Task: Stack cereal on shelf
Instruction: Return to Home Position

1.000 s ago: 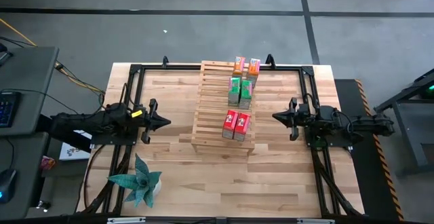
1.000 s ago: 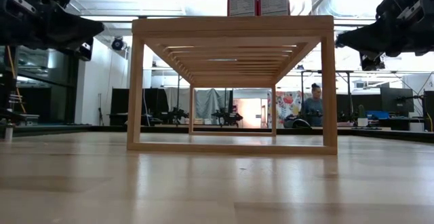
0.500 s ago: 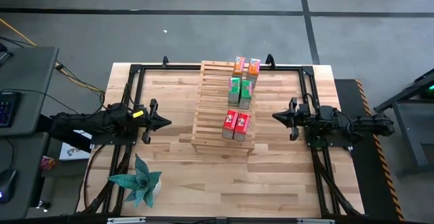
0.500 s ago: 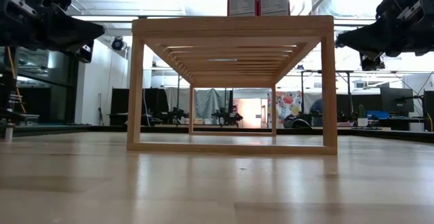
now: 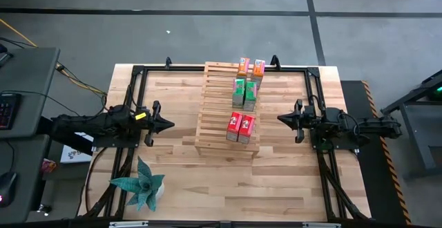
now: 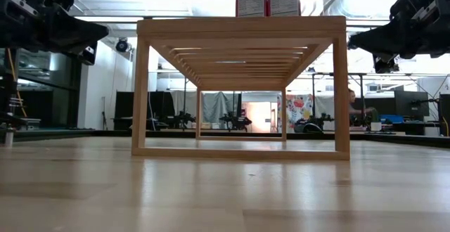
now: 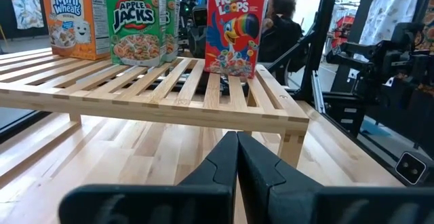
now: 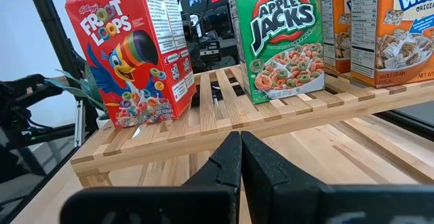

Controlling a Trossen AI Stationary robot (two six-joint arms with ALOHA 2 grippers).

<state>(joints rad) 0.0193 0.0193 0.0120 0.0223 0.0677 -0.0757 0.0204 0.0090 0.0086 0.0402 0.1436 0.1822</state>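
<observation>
Status: stacking looks done to me. All six small cardboard cereal boxes stand on the big light natural-wood slatted shelf [image 5: 214,110]. None is on the light wooden table [image 5: 290,179] and none is in a claw.

The shelf stands mid-table, running from the far edge towards the near edge. Shelf contents, all upright, all along the side nearest the table's right edge:
- far end: two orange cardboard boxes [image 5: 258,67], side by side
- middle: two green cardboard boxes [image 5: 239,90], side by side
- near end: two red cardboard boxes [image 5: 234,123], side by side

Pairs are grouped by colour, with gaps of bare slats between them. I can't judge fine alignment within a pair from above, but nothing looks tilted or hanging off an edge.

My left claw [image 5: 166,124] is clenched on nothing, fingers pressed together. It hangs over the table between the left edge and the shelf, pointing at the shelf and well apart from it. My right claw [image 5: 282,118] is also clenched and empty, mirrored between the right edge and the shelf.

What's left, as I read it: no more boxes to place, only parking the arms. Both look at or near a rest pose.

A teal spiky plant [image 5: 141,186] sits by the near-left corner. It isn't part of this job.
</observation>
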